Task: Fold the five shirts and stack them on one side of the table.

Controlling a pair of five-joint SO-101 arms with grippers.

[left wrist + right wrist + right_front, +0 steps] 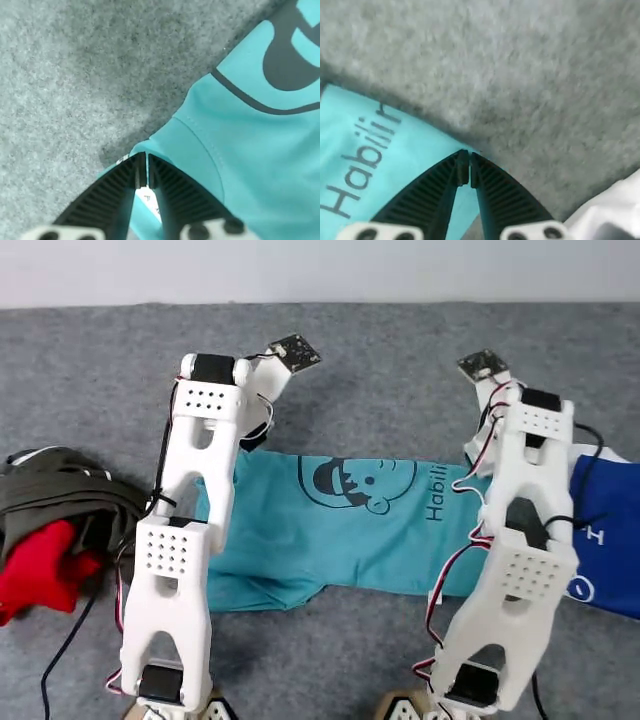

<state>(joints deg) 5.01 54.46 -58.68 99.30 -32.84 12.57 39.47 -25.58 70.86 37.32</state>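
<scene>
A grey, felt-like table (400, 360) runs back to a strip of pale wall (320, 270). Across its middle the teal shirt (350, 530) lies folded in half, printed side up, with its lower edge rumpled near the left arm's base. At the table's left edge sits a loose heap of dark and red shirts (50, 530). At the right edge lies a blue shirt (605, 530), partly under the right arm. The left gripper (142, 160) is at the far left corner of the teal shirt, its jaws pressed together on the fabric's edge. The right gripper (465, 157) is at the far right corner beside the lettering, its jaws likewise clamped on the teal hem.
</scene>
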